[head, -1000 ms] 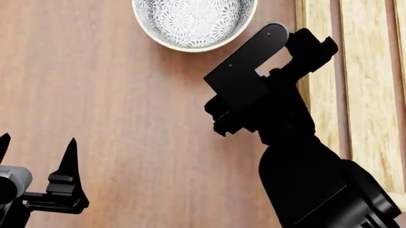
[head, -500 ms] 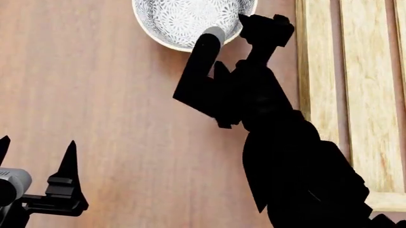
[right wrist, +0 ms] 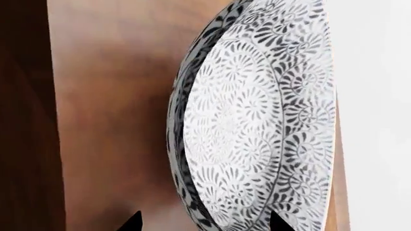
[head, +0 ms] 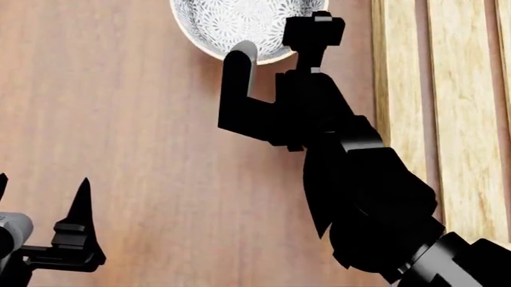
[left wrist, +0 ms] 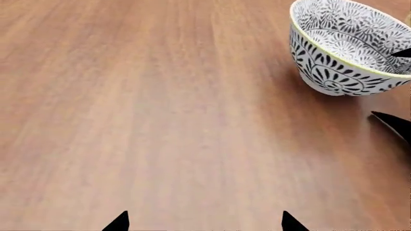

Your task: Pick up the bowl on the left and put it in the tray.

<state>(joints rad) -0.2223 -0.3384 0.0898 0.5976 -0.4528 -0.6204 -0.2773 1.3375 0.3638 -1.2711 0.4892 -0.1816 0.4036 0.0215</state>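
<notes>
The bowl (head: 231, 24), white with a dense grey-blue floral pattern, sits on the wooden table at the top of the head view. It is also in the left wrist view as the bowl (left wrist: 347, 48) and fills the right wrist view as the bowl (right wrist: 257, 120). My right gripper (head: 314, 28) is at the bowl's right-hand rim, open. Its fingertips (right wrist: 132, 222) straddle the wall, one inside and one outside, not closed on it. The light-wood slatted tray (head: 403, 89) lies just right of the bowl. My left gripper (head: 40, 188) hangs open and empty at the lower left.
Bare wooden tabletop (left wrist: 160, 106) stretches between the left gripper (left wrist: 205, 224) and the bowl. The right arm (head: 359, 179) crosses the space between the bowl and the tray's near edge. A dark finger (left wrist: 393, 122) of the right gripper shows beside the bowl.
The right arm has swung forward and turned its wrist, bringing the gripper from beside the tray edge to the bowl's rim. The left arm has barely shifted.
</notes>
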